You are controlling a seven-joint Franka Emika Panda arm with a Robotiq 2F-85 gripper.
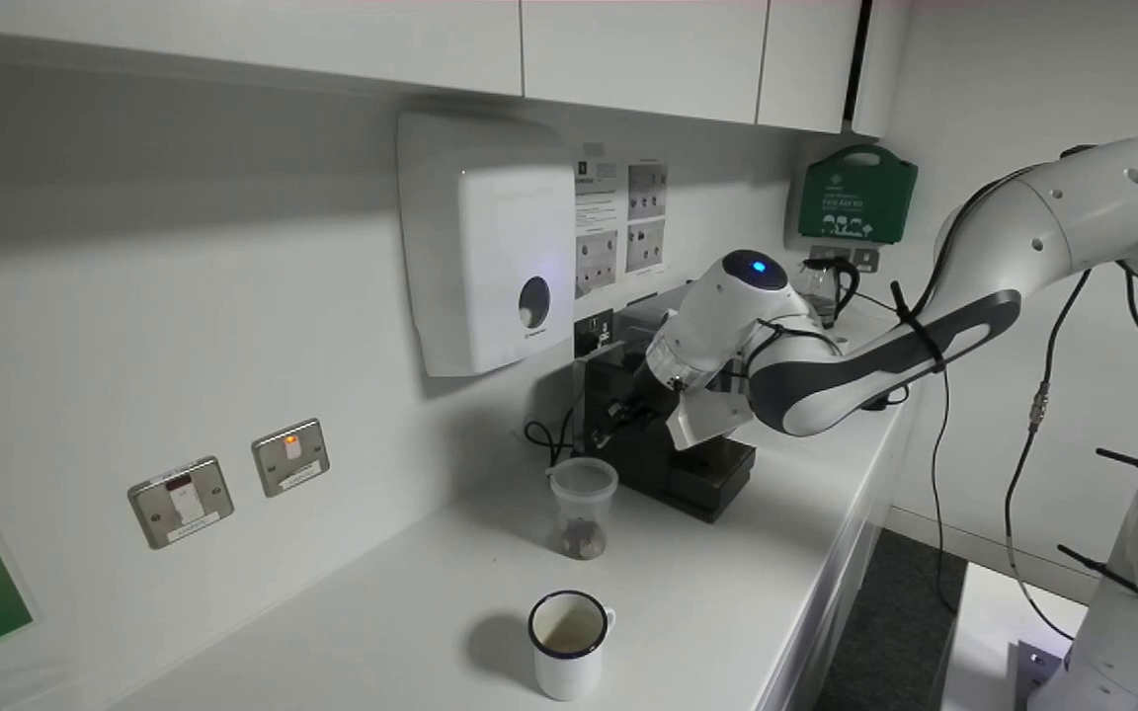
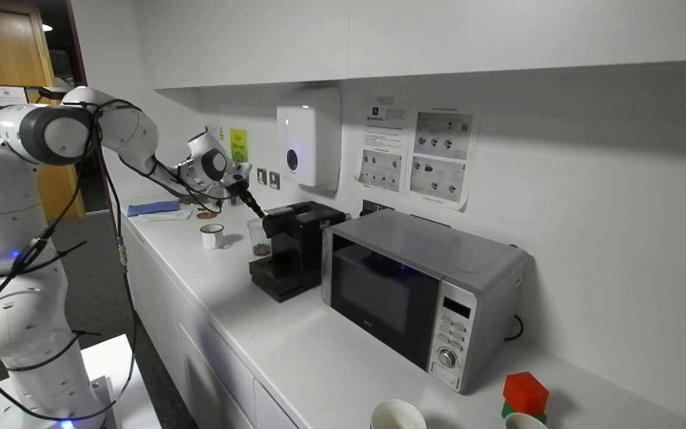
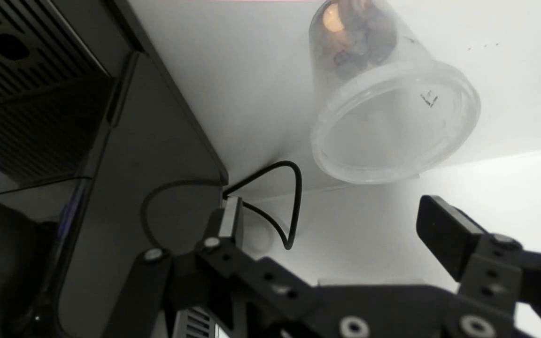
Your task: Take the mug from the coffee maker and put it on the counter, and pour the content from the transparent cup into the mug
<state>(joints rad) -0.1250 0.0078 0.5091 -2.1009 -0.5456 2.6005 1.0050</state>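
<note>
Across the bottom of the wrist view, the matte black gripper (image 3: 332, 211) spreads its two blocky fingers (image 3: 446, 234) wide apart, holding nothing. At the upper right of that view, apart from the fingers, is the clear cup (image 3: 383, 94): cloudy plastic, a thick round rim, a small dark mark and rounded bits (image 3: 357, 37) at its base, too blurred to count. It stands upright on the smooth white counter (image 1: 401, 642), just beside the coffee maker (image 2: 298, 247), which is black and boxy, with a slotted grille (image 3: 42, 58) at the upper left of the wrist view. At the bottom centre of an exterior view, the one mug (image 1: 567, 670) stands upright on the counter near the cup, glossy white with a dark rim and a handle.

Right of centre in an exterior view is a boxy silver microwave (image 2: 420, 292) with a dark glass door; above it, posters (image 2: 441, 173) carry three grey photos and print too small to read. In an exterior view, a smooth white dispenser (image 1: 500, 237) hangs at upper centre, and a green case (image 1: 857, 193) at upper right reads "First Aid Kit". Two metal switch plates (image 1: 181, 502) sit at the left of that frame, their labels illegible.
</note>
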